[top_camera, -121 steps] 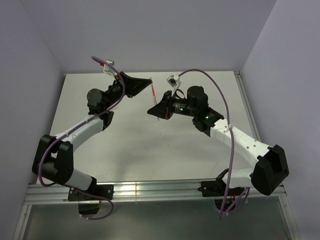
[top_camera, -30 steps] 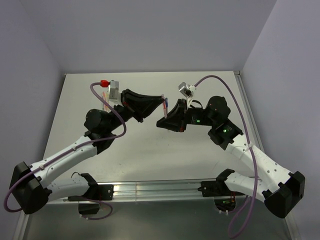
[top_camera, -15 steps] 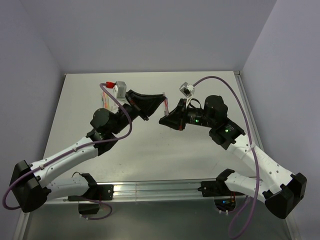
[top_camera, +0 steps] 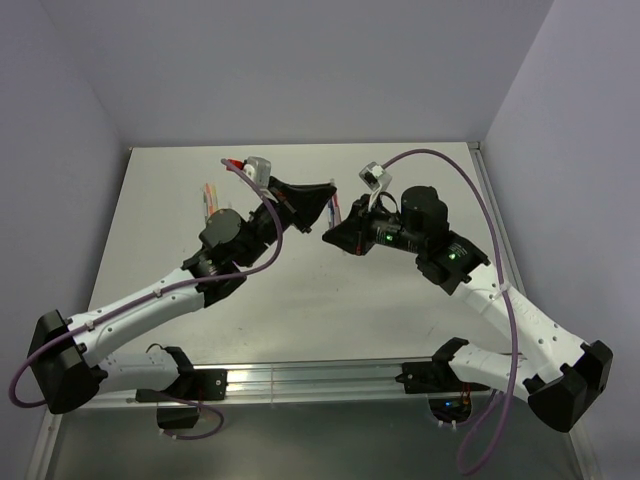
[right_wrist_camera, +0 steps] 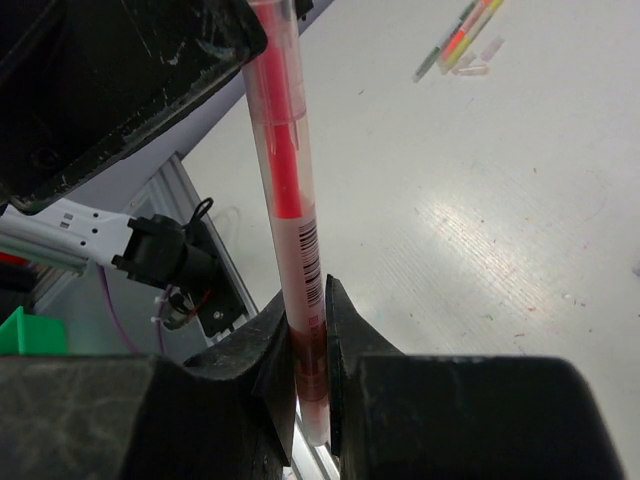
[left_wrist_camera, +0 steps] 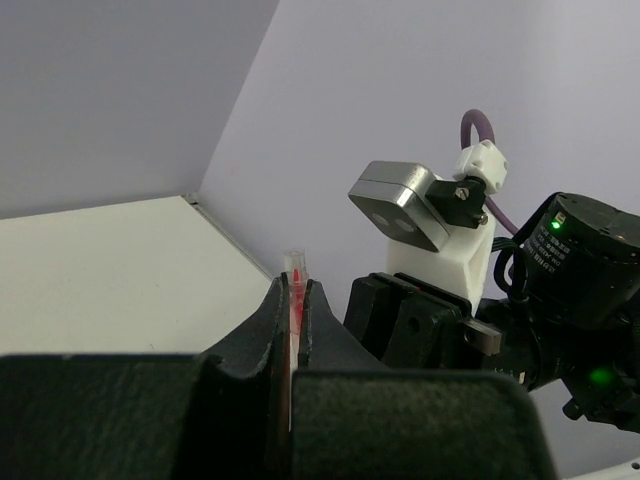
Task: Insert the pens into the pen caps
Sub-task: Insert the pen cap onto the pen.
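The left gripper [left_wrist_camera: 297, 300] and the right gripper [right_wrist_camera: 308, 330] are meeting in the air over the table [top_camera: 400, 290], toward its far side. Both are pinching the same red pen [right_wrist_camera: 288, 190], one at each end. The left fingers are squeezing tight on one end, and a clear tip is sticking out past them. More pens [top_camera: 209, 196] are lying on the far left of the table.

Left arm [top_camera: 150, 298] and right arm [top_camera: 530, 330] raised inward, jaws clamped, tips almost touching
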`<state>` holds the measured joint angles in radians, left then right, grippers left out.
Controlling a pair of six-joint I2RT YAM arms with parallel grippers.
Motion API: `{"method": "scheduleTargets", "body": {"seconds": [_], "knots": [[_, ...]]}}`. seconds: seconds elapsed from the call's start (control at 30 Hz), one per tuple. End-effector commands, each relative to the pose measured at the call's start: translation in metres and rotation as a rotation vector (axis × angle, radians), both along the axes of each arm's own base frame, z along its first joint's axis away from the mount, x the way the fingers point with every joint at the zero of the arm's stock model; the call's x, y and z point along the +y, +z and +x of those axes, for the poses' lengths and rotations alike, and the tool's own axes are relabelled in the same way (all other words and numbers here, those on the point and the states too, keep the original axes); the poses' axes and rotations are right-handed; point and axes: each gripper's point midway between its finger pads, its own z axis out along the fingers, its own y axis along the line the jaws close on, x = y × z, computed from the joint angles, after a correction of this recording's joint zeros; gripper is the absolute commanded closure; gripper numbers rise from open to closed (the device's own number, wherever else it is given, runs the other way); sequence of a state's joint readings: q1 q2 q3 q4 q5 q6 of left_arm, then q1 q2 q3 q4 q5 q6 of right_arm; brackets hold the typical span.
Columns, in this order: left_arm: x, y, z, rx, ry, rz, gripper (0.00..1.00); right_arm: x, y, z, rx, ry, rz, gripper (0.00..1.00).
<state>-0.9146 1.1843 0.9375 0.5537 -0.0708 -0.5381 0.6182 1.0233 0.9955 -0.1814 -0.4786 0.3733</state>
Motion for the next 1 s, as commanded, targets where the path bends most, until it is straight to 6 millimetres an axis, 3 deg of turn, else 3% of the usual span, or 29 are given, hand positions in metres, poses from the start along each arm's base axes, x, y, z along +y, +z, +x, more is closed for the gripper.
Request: {"method": "scheduleTargets", "body": {"seconds": [0.0, 0.2, 0.33, 0.6, 0.8, 0.9, 0.93, 0.97], "knots": [[-0.037, -0.079, -0.055, 0.110, -0.258, 0.256, 1.00, -0.017, 0.105, 0.043, -0.260, -0.218, 0.200, 1.00], [-0.031, -0.052, -0.105, -0.075, -0.516, 0.206, 1.00, -0.001, 0.117, 0.014, -0.300, -0.032, 0.254, 1.00], [-0.010, -0.040, -0.104, -0.111, -0.600, 0.147, 1.00, 0.003, 0.131, -0.016, -0.347, 0.107, 0.312, 1.00], [0.004, -0.037, -0.119, -0.143, -0.728, 0.131, 1.00, -0.004, 0.145, -0.040, -0.408, 0.192, 0.384, 1.00], [0.015, -0.032, -0.101, -0.128, -0.629, 0.097, 1.00, -0.003, 0.142, -0.039, -0.378, 0.205, 0.382, 1.00], [0.021, -0.028, -0.075, -0.080, -0.483, 0.117, 1.00, -0.003, 0.137, -0.030, -0.368, 0.171, 0.349, 1.00], [0.027, -0.036, -0.055, -0.016, -0.376, 0.134, 1.00, -0.002, 0.136, -0.027, -0.360, 0.164, 0.340, 1.00], [0.034, -0.028, -0.045, -0.009, -0.307, 0.133, 0.99, -0.002, 0.133, -0.026, -0.345, 0.159, 0.329, 1.00]]}}
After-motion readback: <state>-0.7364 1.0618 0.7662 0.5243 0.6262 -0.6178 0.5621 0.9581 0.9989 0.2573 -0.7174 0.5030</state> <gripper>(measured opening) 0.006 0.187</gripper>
